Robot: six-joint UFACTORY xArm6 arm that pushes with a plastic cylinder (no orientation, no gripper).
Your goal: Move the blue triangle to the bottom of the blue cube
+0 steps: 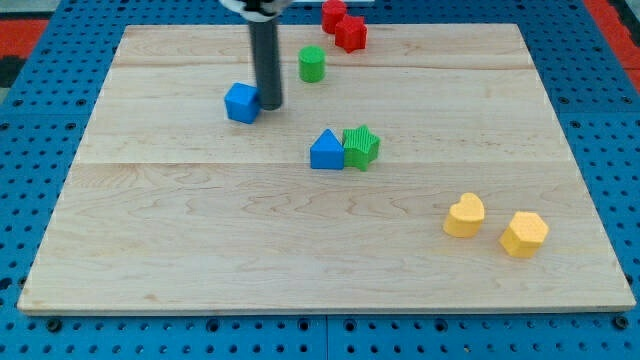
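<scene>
The blue triangle [326, 151] lies near the board's middle, touching a green star [361, 146] on its right. The blue cube [242, 102] sits up and to the left of it. My tip [271, 104] is at the blue cube's right side, touching or almost touching it. The rod rises straight toward the view's top. The tip is well up and left of the blue triangle.
A green cylinder [312, 64] stands right of the rod. Two red blocks [343, 25] sit at the board's top edge. A yellow heart [464, 215] and a yellow hexagon [524, 234] lie at lower right. The wooden board [200, 240] rests on a blue pegboard.
</scene>
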